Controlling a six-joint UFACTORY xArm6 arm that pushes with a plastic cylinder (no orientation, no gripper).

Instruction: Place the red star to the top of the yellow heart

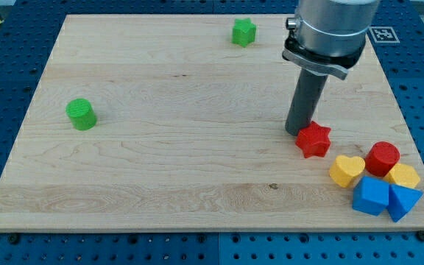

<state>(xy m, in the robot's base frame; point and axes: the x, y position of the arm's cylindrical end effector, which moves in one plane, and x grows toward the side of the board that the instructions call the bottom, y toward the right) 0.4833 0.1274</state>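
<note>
The red star lies on the wooden board at the view's right, a little above and to the left of the yellow heart. A small gap separates the two. My tip rests on the board against the red star's upper left side. The rod rises from there to the grey arm body at the view's top right.
A red cylinder, a yellow block, a blue block and a blue triangular block cluster right of the heart near the board's lower right corner. A green star sits at the top. A green cylinder sits at the left.
</note>
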